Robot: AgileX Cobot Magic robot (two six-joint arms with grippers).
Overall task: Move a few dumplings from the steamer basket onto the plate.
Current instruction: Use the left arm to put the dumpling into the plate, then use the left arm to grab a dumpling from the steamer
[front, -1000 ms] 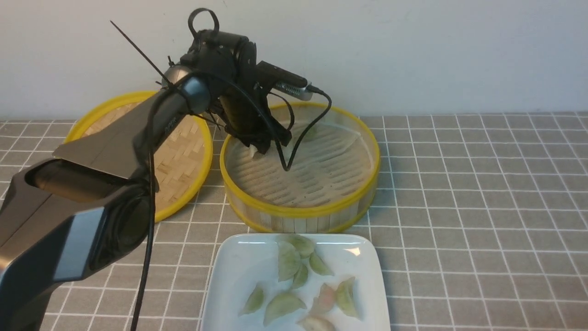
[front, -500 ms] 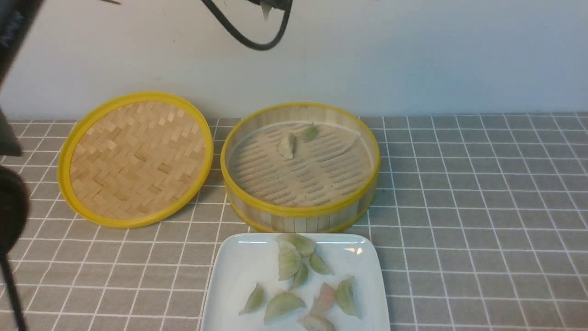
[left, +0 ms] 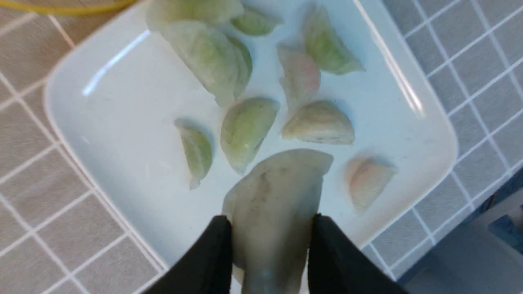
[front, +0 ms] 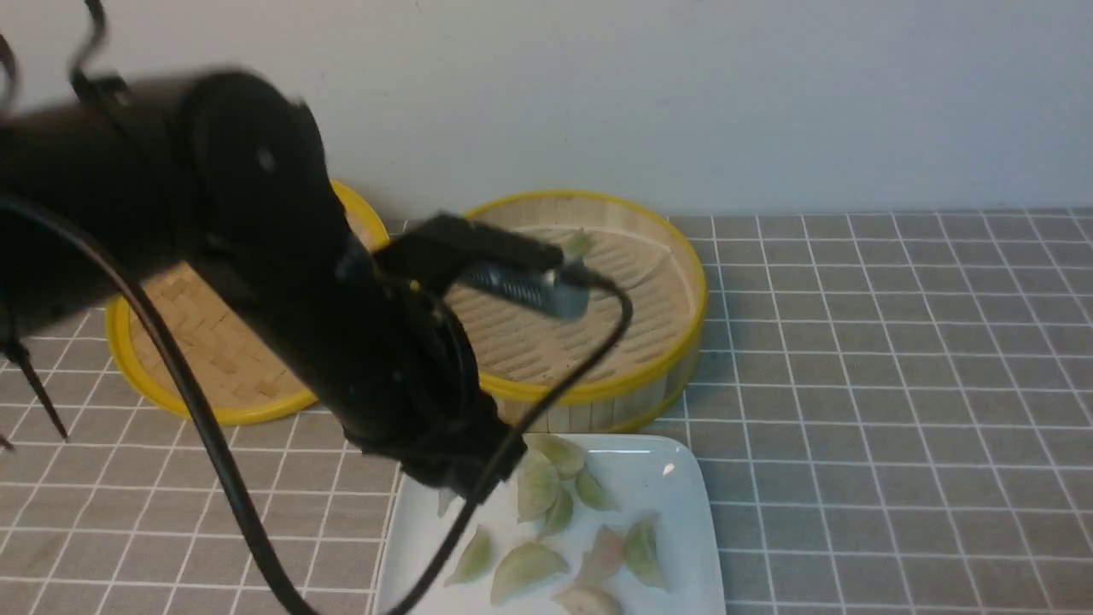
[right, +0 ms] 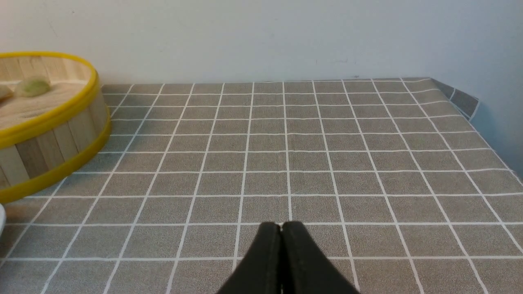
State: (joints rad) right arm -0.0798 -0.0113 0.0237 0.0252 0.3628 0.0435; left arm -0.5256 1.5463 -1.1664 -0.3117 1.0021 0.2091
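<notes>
Left hand: The left hand [left: 271, 222] is pinching one pale dumpling [left: 278, 192] by its sides between two black fingers [left: 212, 257].
Where it is: The hand hangs over the white plate [left: 122, 134], close to the plate's left edge. The dumpling does not touch the plate.
Right hand: The right hand [right: 281, 228] is squeezed shut with nothing in it. It sits low over the bare tabletop [right: 327, 163], well away from the food.
Plate: A bunch of dumplings on the plate [left: 245, 130] lie close together, some green, some a little pink. Some of them touch.
Steamer basket: The steamer basket [front: 598, 397] sits just behind the plate. One green dumpling in the basket [right: 32, 86] lies by its far wall. The arm hides part of the floor.
Lid: The woven lid [front: 213, 359] leans against the wall beside the basket, on its left.
Could go wrong, sticking: The dumpling looks soft and wet, so it may cling to a finger when the hand opens.
Could go wrong, sliding off: The hand is near the plate's rim, so the dumpling may land on the edge and slip onto the tabletop.
Could go wrong, cable: The black cable [front: 213, 461] hangs low in front of the plate and might brush the food.
Surface: The tabletop has a flat grey cloth with white grid lines.
Room: A plain pale wall [front: 683, 85] stands right behind the basket and lid.
</notes>
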